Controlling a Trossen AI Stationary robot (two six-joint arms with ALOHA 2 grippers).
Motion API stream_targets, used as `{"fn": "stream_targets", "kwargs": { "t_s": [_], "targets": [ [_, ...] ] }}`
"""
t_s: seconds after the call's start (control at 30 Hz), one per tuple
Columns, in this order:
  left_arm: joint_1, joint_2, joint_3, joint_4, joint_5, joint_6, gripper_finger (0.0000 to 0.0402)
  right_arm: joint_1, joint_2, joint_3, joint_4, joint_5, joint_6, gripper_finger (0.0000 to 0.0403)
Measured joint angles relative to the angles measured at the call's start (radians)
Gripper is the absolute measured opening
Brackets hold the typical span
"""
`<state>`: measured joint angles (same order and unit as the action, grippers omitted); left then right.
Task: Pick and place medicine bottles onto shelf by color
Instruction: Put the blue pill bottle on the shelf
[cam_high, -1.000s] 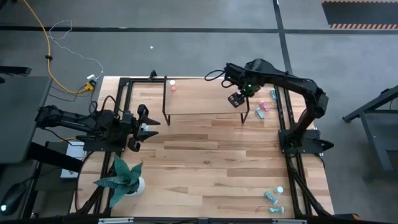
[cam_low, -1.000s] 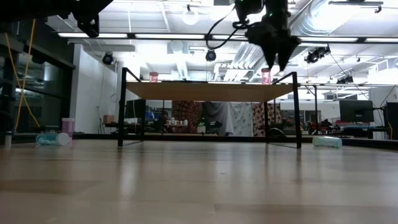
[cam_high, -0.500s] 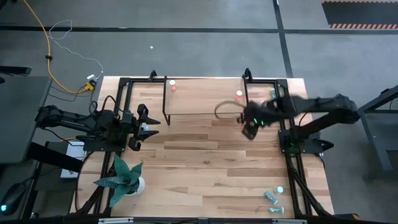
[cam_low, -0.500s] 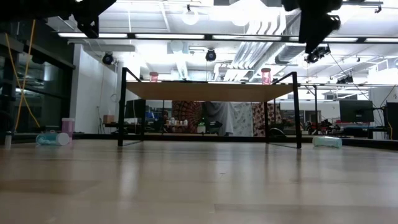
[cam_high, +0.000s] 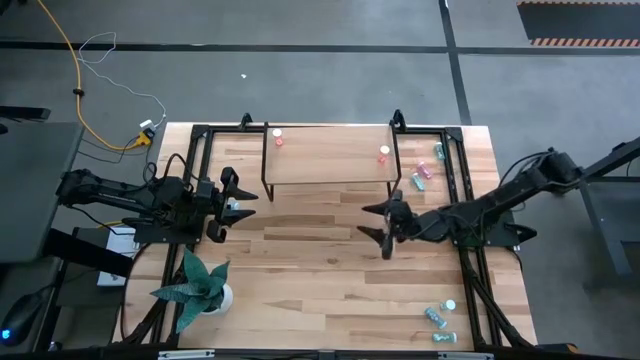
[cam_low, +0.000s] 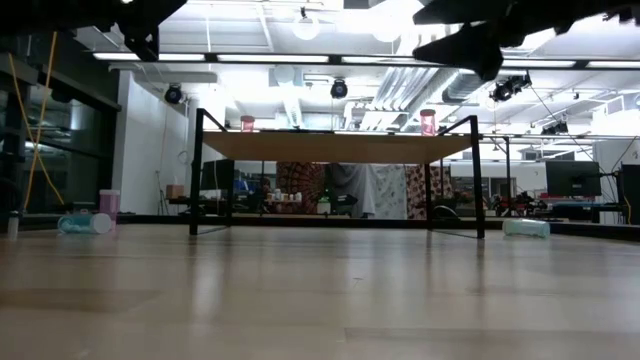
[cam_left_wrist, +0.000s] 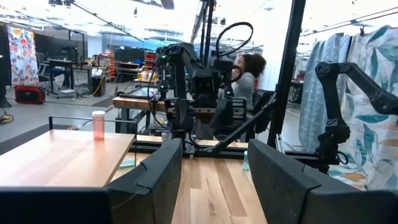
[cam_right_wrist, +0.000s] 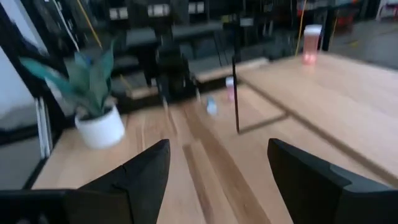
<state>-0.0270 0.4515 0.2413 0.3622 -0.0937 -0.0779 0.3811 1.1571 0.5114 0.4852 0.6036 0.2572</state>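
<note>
Left gripper (cam_high: 238, 205): parked at the table's (cam_high: 320, 290) 9 o'clock edge, fingers (cam_left_wrist: 163, 171) apart, nothing between them. Left wrist view shows, left of the spread fingers, the shelf top and a pink bottle.

Potted plant (cam_high: 200, 285): white pot, green leaves, at about 7 o'clock on the table, just in front of the left gripper.

Shelf (cam_high: 330, 155): light wood top on thin black legs, at the table's 12 o'clock edge. Two bottles stand upright on it: one pink bottle (cam_high: 278, 138) at its 10 o'clock corner, one pink bottle (cam_high: 383, 154) near its 3 o'clock end. Low view shows both upright on the top, one at each end (cam_low: 247, 123) (cam_low: 428, 121).

Right gripper (cam_high: 385, 226): hangs above the table just in front of the shelf's 5 o'clock corner, at about the table's centre-right, pointed toward 9 o'clock. Fingers (cam_right_wrist: 146, 171) spread wide, empty. Right wrist view shows bare table between the fingers, with the plant and a shelf leg beyond.

Loose bottles beside shelf (cam_high: 424, 172): small cluster of pink and teal, at 2 o'clock on the table, just beside the shelf's 3 o'clock end.

Loose bottles at front (cam_high: 440, 318): teal ones, some lying down, at the table's 5 o'clock corner, well apart from the shelf.
</note>
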Motion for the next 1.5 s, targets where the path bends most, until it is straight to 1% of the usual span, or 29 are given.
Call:
{"fn": "stream_targets", "kwargs": {
  "t_s": [0.07,0.1,0.23,0.7,0.97,1.13,1.2,1.23,1.27,1.4,1.47,1.5],
  "targets": [
    [0.0,0.0,0.0,-0.002,0.0,0.0,0.0172,-0.01,0.011,-0.022,0.067,-0.003,-0.006,0.0262],
    [0.0,0.0,0.0,-0.006,0.0,0.0,0.0172,-0.016,0.016,-0.027,0.071,-0.004,-0.008,0.0262],
    [0.0,0.0,0.0,-0.008,0.0,0.001,0.0172,-0.036,0.015,-0.03,0.073,-0.007,-0.02,0.0262],
    [0.0,0.0,0.0,-0.009,0.003,0.002,0.0172,-0.036,0.015,-0.03,0.073,-0.009,-0.077,0.0262],
    [0.0,0.006,0.0,-0.059,0.016,0.035,0.0172,-0.036,0.015,-0.029,0.073,-0.009,-0.101,0.0262],
    [0.0,0.047,0.005,-0.075,0.067,-0.046,0.0172,-0.036,0.015,-0.029,0.073,-0.009,-0.101,0.0262],
    [-0.006,0.074,0.042,-0.177,0.061,-0.072,0.0172,-0.036,0.015,-0.029,0.073,-0.009,-0.101,0.0262],
    [-0.011,0.09,0.067,-0.252,0.038,-0.088,0.0172,-0.036,0.015,-0.029,0.073,-0.009,-0.101,0.0262],
    [-0.017,0.109,0.098,-0.337,0.002,-0.105,0.0172,-0.036,0.015,-0.029,0.074,-0.009,-0.102,0.0262],
    [-0.048,0.206,0.198,-0.674,-0.197,-0.216,0.0172,-0.039,0.015,-0.029,0.073,-0.009,-0.109,0.0262],
    [-0.055,0.259,0.207,-0.772,-0.282,-0.27,0.0172,-0.041,0.015,-0.029,0.074,-0.009,-0.098,0.0262],
    [-0.054,0.285,0.207,-0.805,-0.298,-0.282,0.0172,-0.041,0.015,-0.029,0.074,-0.009,-0.086,0.0262]
  ]
}}
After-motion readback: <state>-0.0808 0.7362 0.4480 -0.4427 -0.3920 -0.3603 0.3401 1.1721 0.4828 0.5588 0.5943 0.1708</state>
